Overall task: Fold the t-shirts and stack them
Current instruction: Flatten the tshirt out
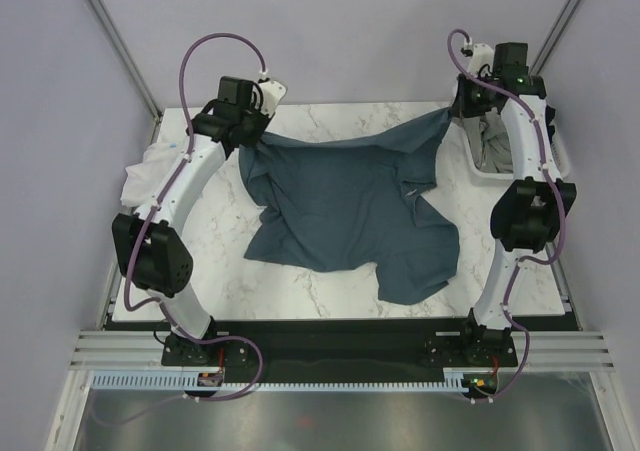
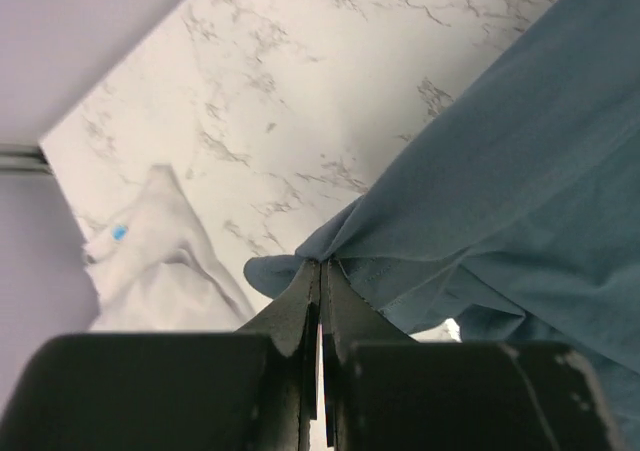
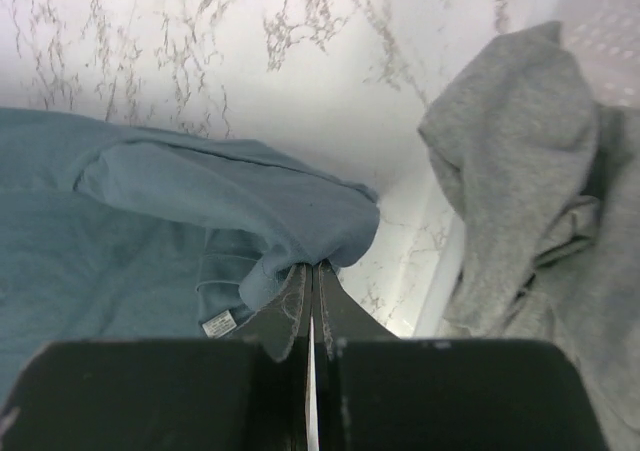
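Observation:
The slate-blue t-shirt [image 1: 345, 206] lies crumpled and spread across the middle of the marble table. My left gripper [image 1: 243, 133] is shut on its far left corner [image 2: 300, 266]. My right gripper [image 1: 458, 111] is shut on its far right corner [image 3: 300, 236], lifted high, with a white care label [image 3: 218, 323] showing. A white t-shirt [image 1: 150, 171] lies bunched at the table's left edge and shows in the left wrist view [image 2: 165, 261]. A grey t-shirt [image 1: 493, 146] sits in the basket and shows in the right wrist view [image 3: 530, 171].
The white lattice basket [image 1: 478, 168] stands at the far right of the table, just right of my right gripper. The marble table [image 1: 330, 111] ends at a metal frame on the left and at the walls behind.

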Controlling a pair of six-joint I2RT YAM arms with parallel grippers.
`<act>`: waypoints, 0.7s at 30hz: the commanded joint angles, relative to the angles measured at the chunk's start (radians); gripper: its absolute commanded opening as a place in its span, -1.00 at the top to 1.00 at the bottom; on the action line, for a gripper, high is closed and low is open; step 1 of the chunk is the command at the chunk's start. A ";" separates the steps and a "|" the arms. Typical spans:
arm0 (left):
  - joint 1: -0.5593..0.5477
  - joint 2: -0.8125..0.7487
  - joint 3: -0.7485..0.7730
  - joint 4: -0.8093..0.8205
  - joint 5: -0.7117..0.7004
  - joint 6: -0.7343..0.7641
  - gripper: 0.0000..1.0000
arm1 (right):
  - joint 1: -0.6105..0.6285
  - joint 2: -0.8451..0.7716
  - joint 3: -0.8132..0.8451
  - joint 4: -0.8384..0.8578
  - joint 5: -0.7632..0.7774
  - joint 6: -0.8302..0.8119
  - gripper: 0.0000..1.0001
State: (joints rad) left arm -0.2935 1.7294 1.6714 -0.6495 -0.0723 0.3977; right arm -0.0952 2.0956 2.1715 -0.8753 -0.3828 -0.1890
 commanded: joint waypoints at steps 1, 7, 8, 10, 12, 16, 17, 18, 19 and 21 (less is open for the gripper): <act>0.005 -0.063 0.062 0.051 -0.027 0.162 0.96 | -0.032 -0.086 0.056 0.064 0.012 0.058 1.00; 0.011 -0.151 0.031 0.071 0.045 0.248 0.96 | -0.054 -0.143 0.064 0.093 -0.025 0.115 1.00; 0.011 -0.168 0.030 0.067 0.067 0.233 0.96 | -0.054 -0.172 0.054 0.098 -0.042 0.121 1.00; 0.011 -0.207 0.030 0.065 0.106 0.214 0.96 | -0.052 -0.209 0.039 0.099 -0.048 0.134 1.00; 0.011 -0.273 0.030 0.063 0.124 0.193 0.96 | -0.054 -0.281 0.011 0.105 -0.047 0.143 1.00; 0.013 -0.399 -0.002 0.074 0.196 0.237 0.96 | -0.060 -0.431 -0.050 0.124 -0.024 0.155 1.00; 0.011 -0.431 -0.015 0.083 0.204 0.251 0.96 | -0.064 -0.465 -0.079 0.133 -0.019 0.158 1.00; 0.011 -0.488 -0.030 0.109 0.210 0.285 0.96 | -0.070 -0.535 -0.093 0.134 -0.005 0.166 1.00; 0.013 -0.522 -0.063 0.119 0.221 0.299 0.96 | -0.074 -0.570 -0.108 0.140 0.004 0.175 1.00; 0.011 -0.579 -0.111 0.129 0.217 0.341 0.96 | -0.084 -0.695 -0.174 0.157 0.048 0.186 1.00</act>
State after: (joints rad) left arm -0.2874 1.2411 1.6161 -0.5957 0.1074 0.6258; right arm -0.1619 1.5627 2.0392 -0.7803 -0.3889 -0.0418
